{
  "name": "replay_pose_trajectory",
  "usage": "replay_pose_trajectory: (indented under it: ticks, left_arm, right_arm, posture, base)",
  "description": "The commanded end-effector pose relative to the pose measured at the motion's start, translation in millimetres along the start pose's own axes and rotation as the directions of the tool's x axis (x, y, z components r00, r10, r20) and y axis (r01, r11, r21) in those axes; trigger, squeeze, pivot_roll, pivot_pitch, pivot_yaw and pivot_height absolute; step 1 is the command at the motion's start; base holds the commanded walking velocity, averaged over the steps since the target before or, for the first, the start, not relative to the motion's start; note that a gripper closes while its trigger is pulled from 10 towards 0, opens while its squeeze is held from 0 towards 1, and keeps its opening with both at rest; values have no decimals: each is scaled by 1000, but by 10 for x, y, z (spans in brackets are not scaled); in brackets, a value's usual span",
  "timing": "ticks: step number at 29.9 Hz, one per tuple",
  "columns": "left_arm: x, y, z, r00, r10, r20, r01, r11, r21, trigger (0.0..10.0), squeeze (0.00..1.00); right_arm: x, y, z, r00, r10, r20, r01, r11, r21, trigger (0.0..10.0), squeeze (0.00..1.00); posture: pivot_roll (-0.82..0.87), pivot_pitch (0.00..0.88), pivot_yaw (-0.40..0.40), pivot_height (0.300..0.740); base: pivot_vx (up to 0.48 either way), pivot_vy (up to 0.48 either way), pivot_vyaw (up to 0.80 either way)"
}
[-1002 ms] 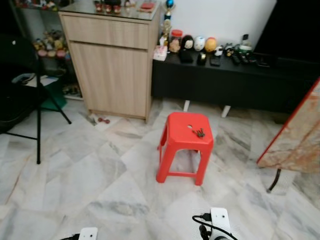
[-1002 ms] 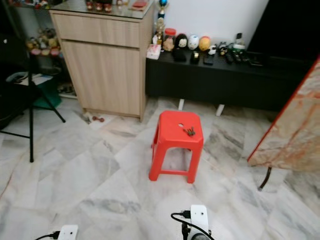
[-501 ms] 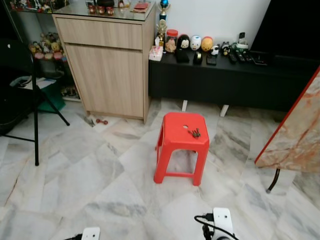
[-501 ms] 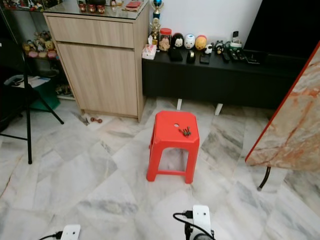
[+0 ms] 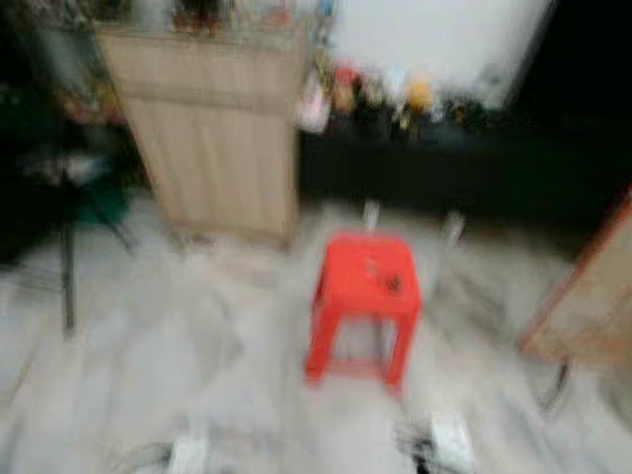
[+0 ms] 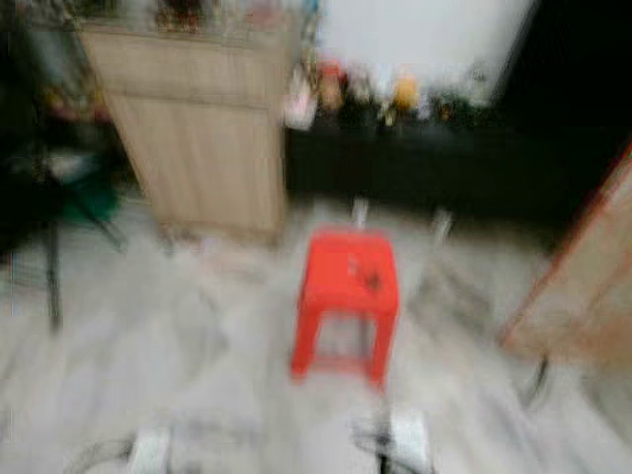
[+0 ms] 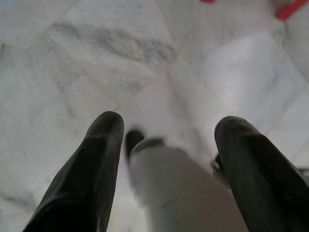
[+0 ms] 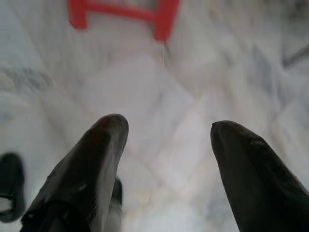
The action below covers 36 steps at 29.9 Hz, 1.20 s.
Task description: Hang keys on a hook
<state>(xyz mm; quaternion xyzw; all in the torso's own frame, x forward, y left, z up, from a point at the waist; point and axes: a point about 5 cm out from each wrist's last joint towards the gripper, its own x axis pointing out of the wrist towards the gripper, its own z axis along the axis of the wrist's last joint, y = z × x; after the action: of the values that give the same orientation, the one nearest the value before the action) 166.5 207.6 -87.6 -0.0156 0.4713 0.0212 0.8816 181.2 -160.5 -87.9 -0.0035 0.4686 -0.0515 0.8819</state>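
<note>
Keys [image 5: 393, 283], small dark blur on red stool [image 5: 346, 296]

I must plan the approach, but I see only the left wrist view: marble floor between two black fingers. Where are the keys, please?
Observer: The keys are a small dark blur on top of a red plastic stool ahead of the robot.
Operator: Is the right claw busy?
Observer: No. The right claw is open over bare marble floor, holding nothing.
Operator: What stands behind the stool?
Observer: A wooden cabinet to the left and a low black shelf along the wall. The head views are blurred.
</note>
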Motion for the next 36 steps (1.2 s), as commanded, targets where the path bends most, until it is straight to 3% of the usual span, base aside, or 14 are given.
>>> replay_pose_trajectory:
  ticks: [1,36]
  left_arm:
    - [-30,53,-135,999,15,-49,-16,1000,-4,10000,0]
    - [-27,39,-135,999,10,-51,-10,1000,1,10000,0]
  right_arm:
    - [1,88,43,1000,23,17,-23,1000,4,10000,0]
    - [2,104,50,999,42,13,-41,999,-10,10000,0]
  posture:
    - [48,0,-99,740]
    - [44,0,-98,740]
  base:
    - [319,0,0]
    - [320,0,0]
